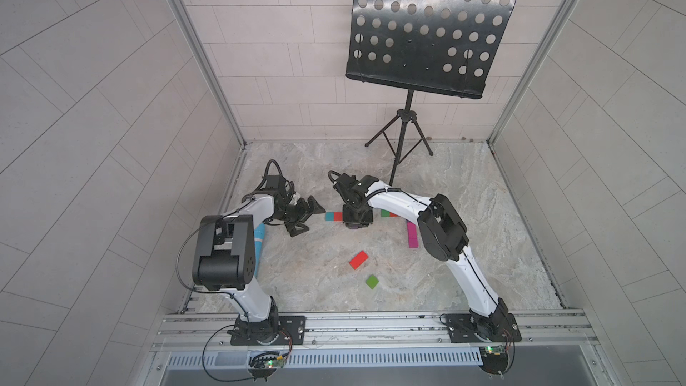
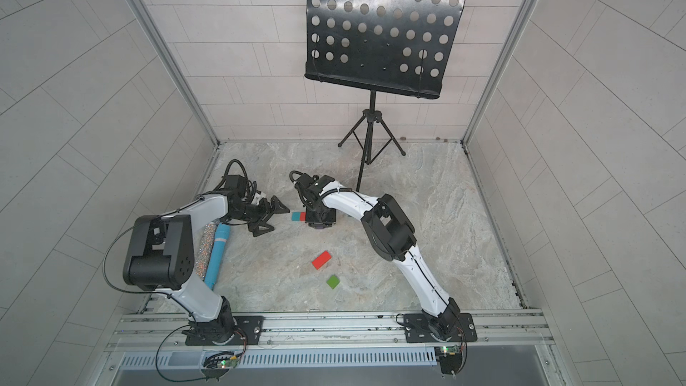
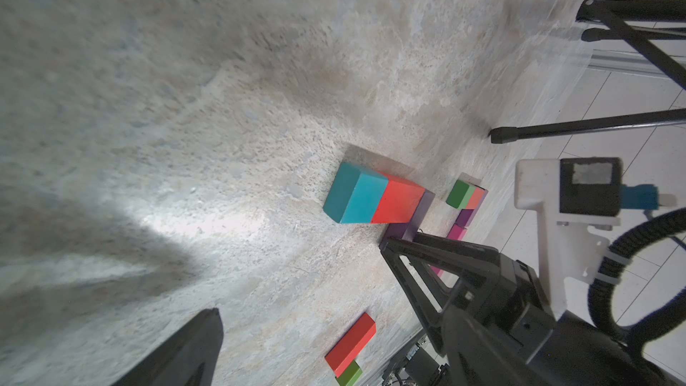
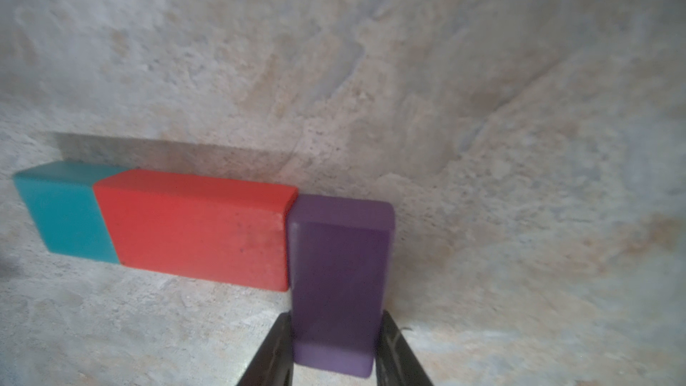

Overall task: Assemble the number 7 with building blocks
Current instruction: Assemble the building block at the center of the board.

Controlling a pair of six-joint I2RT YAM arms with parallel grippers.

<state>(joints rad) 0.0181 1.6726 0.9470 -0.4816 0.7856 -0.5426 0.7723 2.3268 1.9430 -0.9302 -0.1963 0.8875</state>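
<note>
The right arm rises from the near rail, bends at a raised elbow and stretches over the middle of the table, wrist turned down so the right hand points at the surface. Its fingers are clamped on the long sides of a purple block. The end of a red block touches one of those sides, and a teal block butts against the red one's other end, so the purple block lies crosswise to that row. Whether it rests fully on the table cannot be told.

The left arm is folded low at the table's left side. Its left hand is turned sideways, fingers spread wide and empty, near the teal block but apart from it.

The number 7 lies unfinished mid-table. Beyond the right hand, past a gap of bare table, a green block starts a separate figure, and a purple-and-magenta stem runs toward the rail, partly hidden by the right arm. A loose red rectangle and a green square lie nearer the rail, well apart from the figures.

A blue tube and a glittery cylinder lie side by side under the left arm. The table looks like marbled stone. Pale tiled walls close three sides, and a black perforated music stand stands at the back.
</note>
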